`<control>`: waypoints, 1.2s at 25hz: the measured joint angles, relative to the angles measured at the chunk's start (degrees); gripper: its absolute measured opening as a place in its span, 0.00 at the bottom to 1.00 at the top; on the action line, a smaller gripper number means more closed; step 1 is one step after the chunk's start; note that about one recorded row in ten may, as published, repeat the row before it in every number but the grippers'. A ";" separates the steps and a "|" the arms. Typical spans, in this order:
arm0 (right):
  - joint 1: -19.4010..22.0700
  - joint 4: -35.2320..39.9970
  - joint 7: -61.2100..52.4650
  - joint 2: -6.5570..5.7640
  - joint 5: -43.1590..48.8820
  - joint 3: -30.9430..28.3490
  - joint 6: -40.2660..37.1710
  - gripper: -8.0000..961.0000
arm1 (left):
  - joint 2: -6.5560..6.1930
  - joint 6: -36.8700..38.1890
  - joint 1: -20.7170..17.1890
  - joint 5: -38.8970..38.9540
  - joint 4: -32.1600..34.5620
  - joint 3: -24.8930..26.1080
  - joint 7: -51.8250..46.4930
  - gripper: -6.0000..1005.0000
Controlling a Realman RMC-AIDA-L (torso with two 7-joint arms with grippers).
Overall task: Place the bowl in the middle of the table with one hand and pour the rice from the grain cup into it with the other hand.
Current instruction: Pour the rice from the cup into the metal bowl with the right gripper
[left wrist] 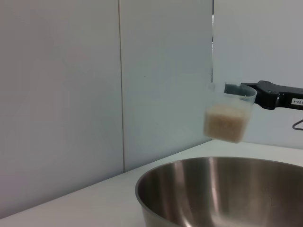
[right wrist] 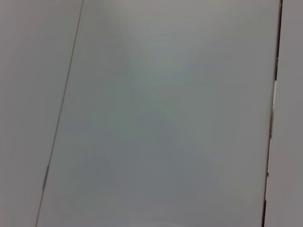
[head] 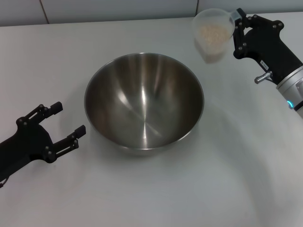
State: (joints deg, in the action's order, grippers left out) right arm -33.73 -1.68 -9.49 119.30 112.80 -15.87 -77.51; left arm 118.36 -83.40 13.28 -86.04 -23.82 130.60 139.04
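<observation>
Got the bowl (head: 144,104) parked mid-table (head: 156,194), my left gripper (head: 66,124) spread open beside it, while my right gripper (head: 238,29) pinches the grain cup (head: 213,34) tab, rice (head: 212,33) held aloft beyond the rim, ready for pouring.

Lab-like test bench: bare white table (head: 142,198), plain panelled wall (left wrist: 61,94).

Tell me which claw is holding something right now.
The right claw: it is shut on the grain cup by its rim tab, lifted beyond the bowl. The left claw is open, beside the bowl.
</observation>
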 joint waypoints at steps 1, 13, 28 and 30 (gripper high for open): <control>-0.04 0.00 0.03 0.02 0.02 0.04 0.01 0.05 | 0.02 0.07 0.07 0.00 0.00 0.00 0.00 0.83; -0.55 -2.80 8.87 0.06 0.18 0.86 3.66 0.05 | 0.03 0.17 0.25 0.00 0.00 -0.09 0.00 0.83; -0.46 -4.64 16.39 0.22 0.32 1.43 3.74 0.05 | 0.01 0.32 0.39 0.00 0.44 -0.45 0.00 0.83; -0.41 -5.17 16.99 0.23 0.32 1.51 3.60 0.05 | -0.03 0.53 0.49 0.00 0.60 -0.61 0.00 0.83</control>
State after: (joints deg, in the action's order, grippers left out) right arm -34.14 -6.84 7.50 119.53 113.12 -14.36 -73.91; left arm 118.33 -82.87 13.77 -86.04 -23.22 129.99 139.04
